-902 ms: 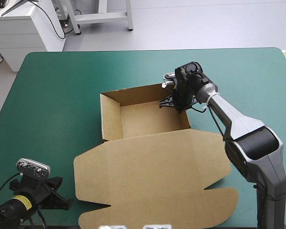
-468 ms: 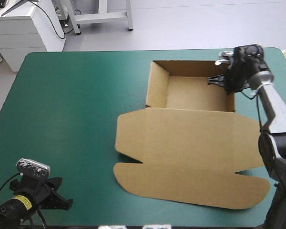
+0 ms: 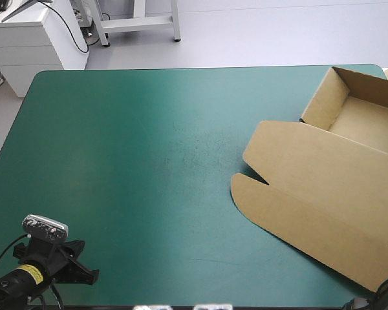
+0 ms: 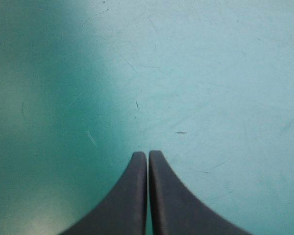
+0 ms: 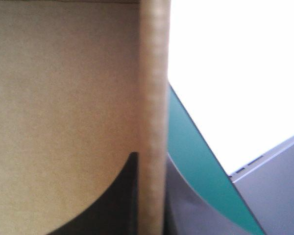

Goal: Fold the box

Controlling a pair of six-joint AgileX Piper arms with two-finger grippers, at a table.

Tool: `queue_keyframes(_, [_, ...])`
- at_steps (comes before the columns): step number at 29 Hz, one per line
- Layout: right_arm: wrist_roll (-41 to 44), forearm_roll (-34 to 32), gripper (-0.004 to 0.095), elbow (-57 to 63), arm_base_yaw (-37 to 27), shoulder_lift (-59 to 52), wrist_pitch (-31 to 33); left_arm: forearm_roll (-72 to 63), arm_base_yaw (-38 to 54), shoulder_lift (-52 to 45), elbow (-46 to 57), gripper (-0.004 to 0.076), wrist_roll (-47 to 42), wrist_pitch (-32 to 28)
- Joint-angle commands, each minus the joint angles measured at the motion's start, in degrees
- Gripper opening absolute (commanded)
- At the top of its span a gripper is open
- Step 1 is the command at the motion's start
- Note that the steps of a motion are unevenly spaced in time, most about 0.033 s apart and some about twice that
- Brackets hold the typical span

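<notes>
The brown box (image 3: pixel 323 187) lies at the table's right side as an open tray with its lid flat. The tray part (image 3: pixel 365 119) sits near the far right corner and runs out of the high view; the lid reaches toward the table's front. In the right wrist view my right gripper (image 5: pixel 152 156) is shut on the box, one black finger on each side of an upright wall (image 5: pixel 154 73). That gripper is outside the high view. My left gripper (image 4: pixel 147 154) is shut and holds nothing, low over bare teal-green cover at the front left corner (image 3: pixel 81 271).
The table's right edge (image 5: pixel 196 147) shows just beyond the gripped wall in the right wrist view. In the high view the far right corner of the table (image 3: pixel 378 66) lies close to the tray.
The box has slid from the table's middle to its far right side, turning somewhat. Most of the right arm has left the high view with it. The left arm has not moved.
</notes>
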Motion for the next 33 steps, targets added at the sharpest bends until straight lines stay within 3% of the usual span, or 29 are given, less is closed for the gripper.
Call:
queue_keyframes(1, [0.06,1.85,-0.0019,-1.94,-4.82,-2.96,0.51,-0.56,-0.24,0.48,-1.32,-0.0008,-0.08,-2.65])
queue_keyframes(5, [0.11,1.94,0.0032,-1.94,-6.84,-2.58,0.51,-0.56,-0.24,0.48,-1.32,-0.0008,-0.08,-2.65])
queue_keyframes(11, [0.11,3.17,0.0290,-1.94,-6.79,-1.40,0.51,-0.56,-0.24,0.48,-1.32,-0.0008,-0.08,-2.65])
queue_keyframes(14, [0.11,3.05,0.0346,-1.94,-6.79,-1.68,0.51,-0.56,-0.24,0.48,-1.32,-0.0008,-0.08,-2.65])
queue_keyframes(28, [-0.67,8.55,0.0349,-1.51,-6.79,-12.30,0.61,-0.56,-0.24,0.48,-1.32,-0.0008,-0.08,-2.65])
queue_keyframes(33, [-5.53,14.25,0.0349,7.79,-6.79,-21.62,0.53,-0.56,-0.24,0.48,-1.32,-0.0008,-0.08,-2.65])
